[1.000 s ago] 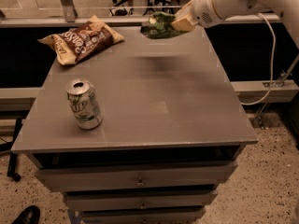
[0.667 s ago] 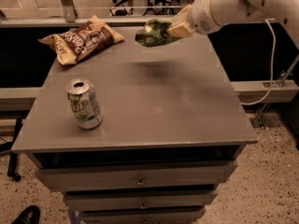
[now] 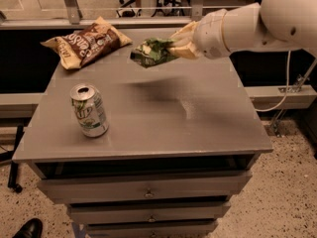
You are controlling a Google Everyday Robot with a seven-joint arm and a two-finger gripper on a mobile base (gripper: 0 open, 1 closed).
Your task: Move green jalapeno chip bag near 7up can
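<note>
The gripper (image 3: 179, 45) is above the rear-centre of the grey cabinet top (image 3: 208, 123), fingers clamped on one end of the green jalapeno chip bag (image 3: 152, 52). The bag hangs in air, w/ its shadow on the top below. The 7up can (image 3: 89, 110) stands upright at front left, well apart from the bag. The brown chip bag (image 3: 88, 42) lies at back left. Pick-up looks done. Left to do, approx.: carry the bag to the can, set it down beside it, let go.

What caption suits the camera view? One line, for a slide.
Gripper holds the green jalapeno chip bag above the grey table; 7up can upright front-left, brown chip bag back-left.
</note>
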